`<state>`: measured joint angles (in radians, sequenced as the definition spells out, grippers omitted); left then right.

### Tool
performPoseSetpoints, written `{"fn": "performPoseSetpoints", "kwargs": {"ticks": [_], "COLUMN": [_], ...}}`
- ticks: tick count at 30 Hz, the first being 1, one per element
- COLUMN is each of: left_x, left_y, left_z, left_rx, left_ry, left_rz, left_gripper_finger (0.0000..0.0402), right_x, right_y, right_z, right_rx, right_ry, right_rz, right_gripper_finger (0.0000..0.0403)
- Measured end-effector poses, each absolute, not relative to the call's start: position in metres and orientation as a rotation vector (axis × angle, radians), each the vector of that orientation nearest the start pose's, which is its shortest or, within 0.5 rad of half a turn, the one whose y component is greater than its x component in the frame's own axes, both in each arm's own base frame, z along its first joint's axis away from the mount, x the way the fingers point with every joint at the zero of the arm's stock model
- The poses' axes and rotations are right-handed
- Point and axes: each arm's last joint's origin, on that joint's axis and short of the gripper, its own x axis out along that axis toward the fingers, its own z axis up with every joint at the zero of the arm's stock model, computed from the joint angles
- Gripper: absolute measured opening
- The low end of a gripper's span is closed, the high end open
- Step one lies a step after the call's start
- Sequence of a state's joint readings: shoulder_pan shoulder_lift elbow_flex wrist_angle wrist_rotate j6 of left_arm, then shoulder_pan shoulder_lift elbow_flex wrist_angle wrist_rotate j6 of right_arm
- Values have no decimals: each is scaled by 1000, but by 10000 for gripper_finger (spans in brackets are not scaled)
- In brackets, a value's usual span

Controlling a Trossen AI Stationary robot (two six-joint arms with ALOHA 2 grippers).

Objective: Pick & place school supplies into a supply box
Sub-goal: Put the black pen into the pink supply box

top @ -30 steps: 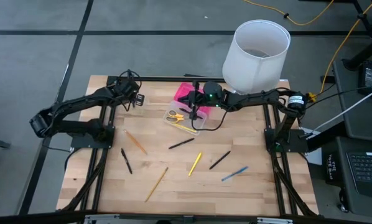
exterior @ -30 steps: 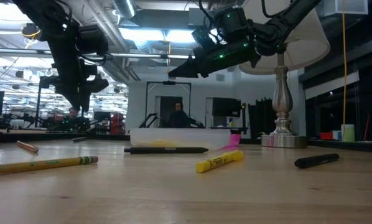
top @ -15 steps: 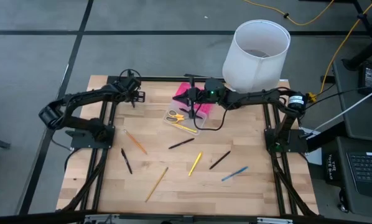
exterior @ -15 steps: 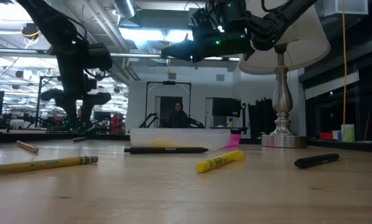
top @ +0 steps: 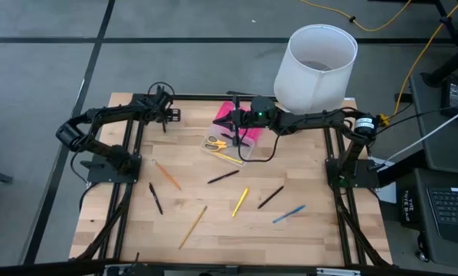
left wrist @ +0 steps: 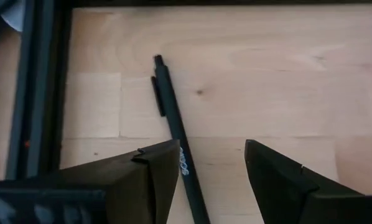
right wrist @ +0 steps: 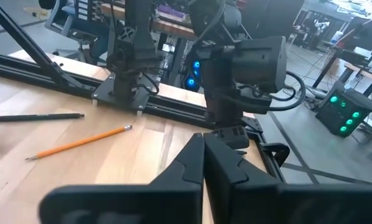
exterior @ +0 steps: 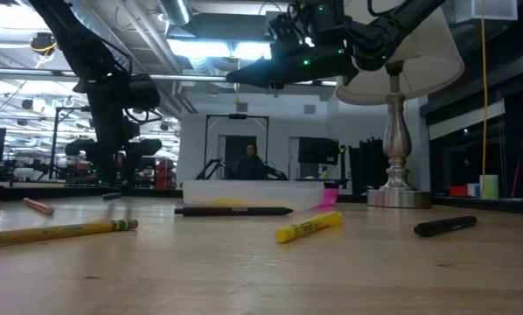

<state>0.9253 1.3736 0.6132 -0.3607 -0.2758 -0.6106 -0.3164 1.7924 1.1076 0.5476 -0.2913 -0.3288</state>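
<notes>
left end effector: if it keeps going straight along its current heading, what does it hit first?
Probably the black pen. The left end effector is open, pointing down at the table, with the pen lying between its fingers. Height above the wood is a few centimetres.

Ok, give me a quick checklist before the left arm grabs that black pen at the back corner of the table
1. Left tool open: ok, fingers stand apart.
2. Black pen lined up: ok, it runs between the fingers in the left wrist view.
3. Pen clear of the black frame rail: ok, bare wood lies between them.
4. Right tool out of the way: ok, shut and empty, above the supply box.
5. Room left in the box: ok, only scissors, a yellow pencil and a black pen show inside.
6. Tool height above the pen: a few centimetres.
</notes>
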Motion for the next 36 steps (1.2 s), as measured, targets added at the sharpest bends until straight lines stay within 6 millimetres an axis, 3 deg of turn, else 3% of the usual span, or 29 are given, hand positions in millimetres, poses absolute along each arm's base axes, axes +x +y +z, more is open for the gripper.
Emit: {"fn": "performPoseSetpoints", "kwargs": {"ticks": [15,22,30,36], "left_x": [135,134,139,136], "left_y": [183,174,180,183], "left_z": [150,149,158,154], "left_rx": [-906,-951,-952,-971], "left_ry": [725,822,776,785], "left_rz": [1477,1465,1467,1515], "left_gripper_finger": [173,153,137,135], "right_x": [383,383,383,383], "right_y": [-117,-117,-117,-117], "right_z": [240,240,240,240], "right_rx": [-290,-290,-282,-282], "right_ry": [133,132,132,132], "right_rz": [-4,-4,-4,-4], "right_gripper_finger": [32,33,33,33]}}
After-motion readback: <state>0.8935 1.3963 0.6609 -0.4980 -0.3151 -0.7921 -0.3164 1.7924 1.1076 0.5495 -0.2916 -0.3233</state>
